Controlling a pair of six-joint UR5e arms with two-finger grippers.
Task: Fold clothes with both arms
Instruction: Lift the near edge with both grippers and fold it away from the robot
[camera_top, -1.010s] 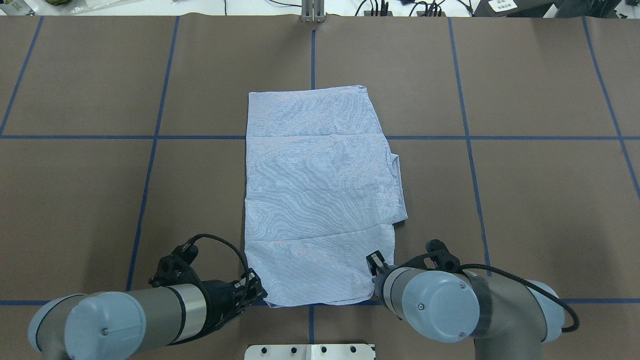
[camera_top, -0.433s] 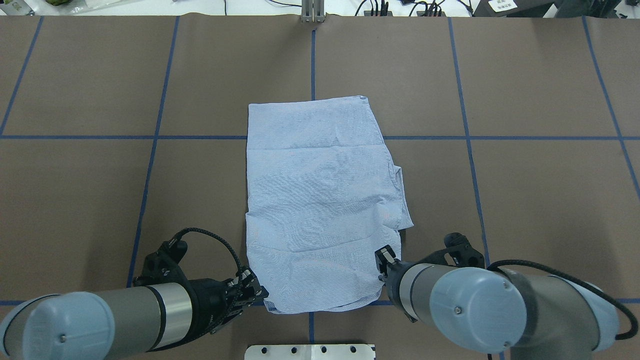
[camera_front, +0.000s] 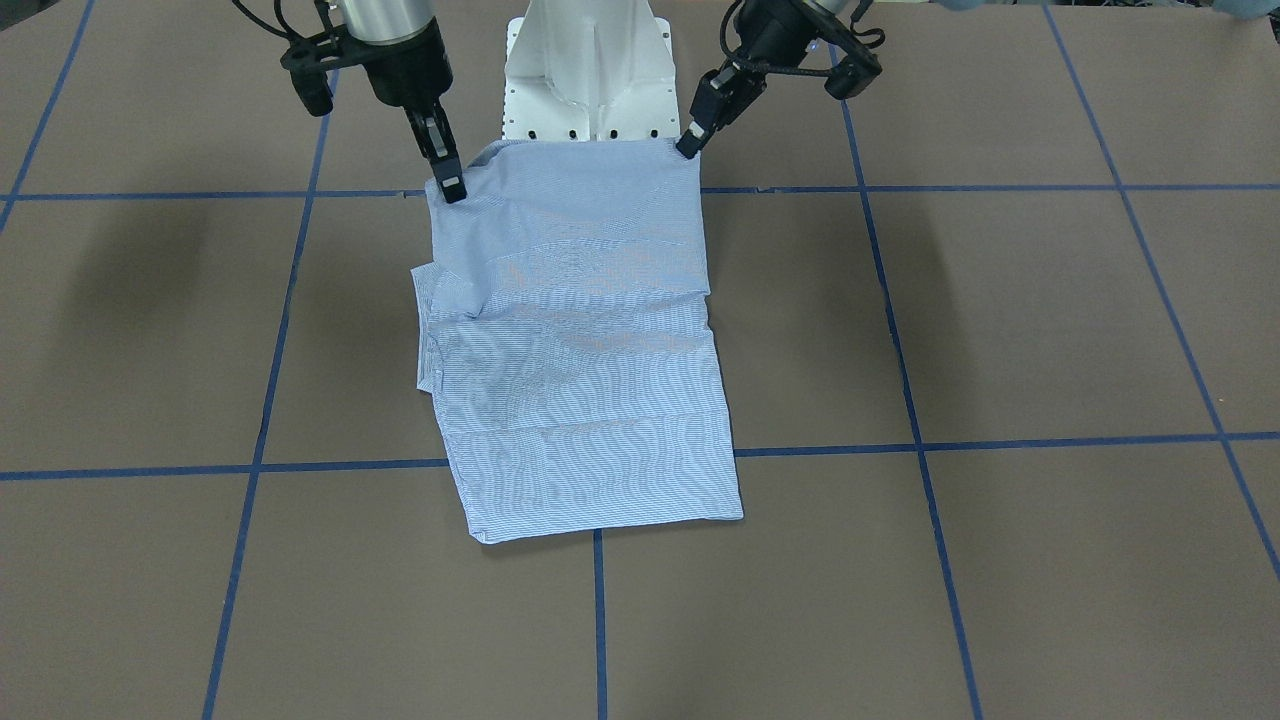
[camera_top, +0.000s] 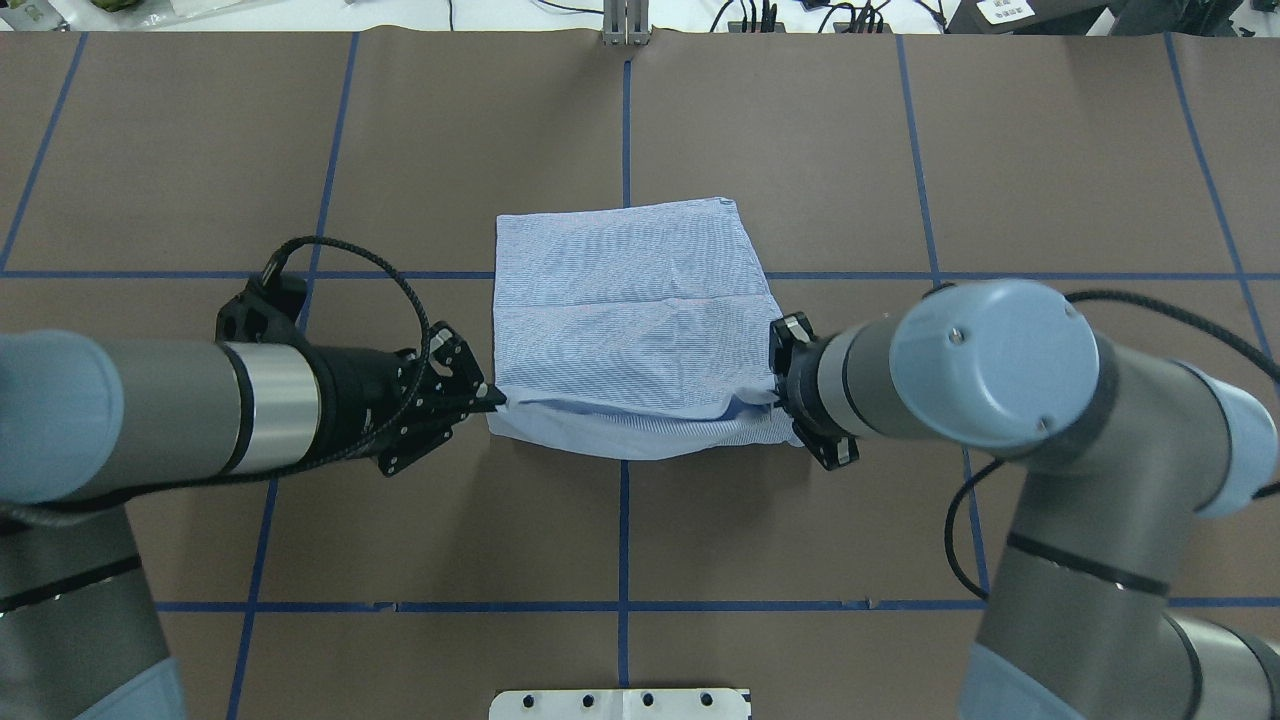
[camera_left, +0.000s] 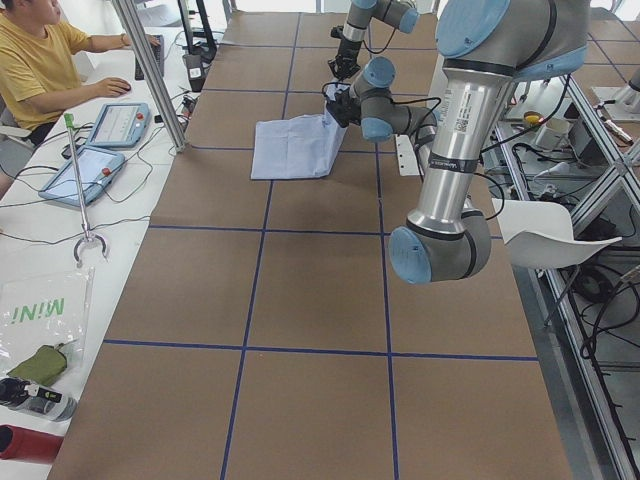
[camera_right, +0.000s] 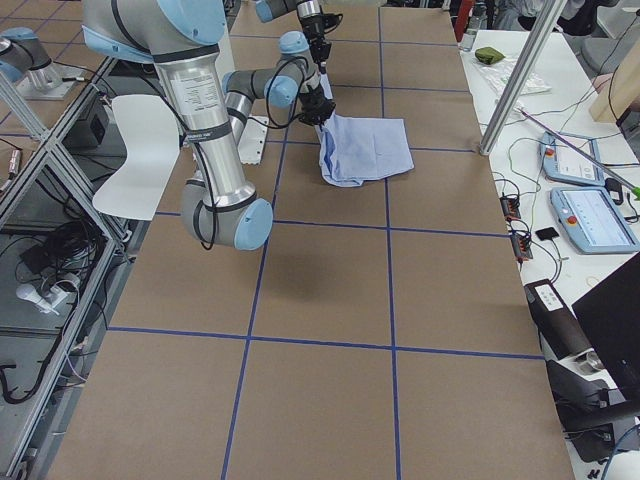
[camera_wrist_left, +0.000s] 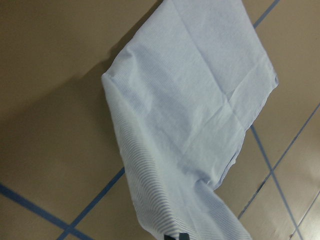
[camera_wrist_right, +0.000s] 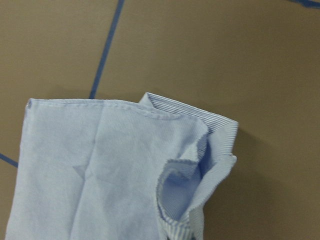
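1. Brown bench (camera_top: 200, 150), blue-taped into squares, carries the work at its middle.
2. Light blue striped shirt (camera_top: 630, 290) lies there part-folded, its near edge raised over its own middle.
3. Left gripper (camera_top: 492, 400) and right gripper (camera_top: 777, 397) each have jaws pinched tight on a near corner.
4. Judged best: carry both corners level and taut, land them squarely on the far hem, then let go.
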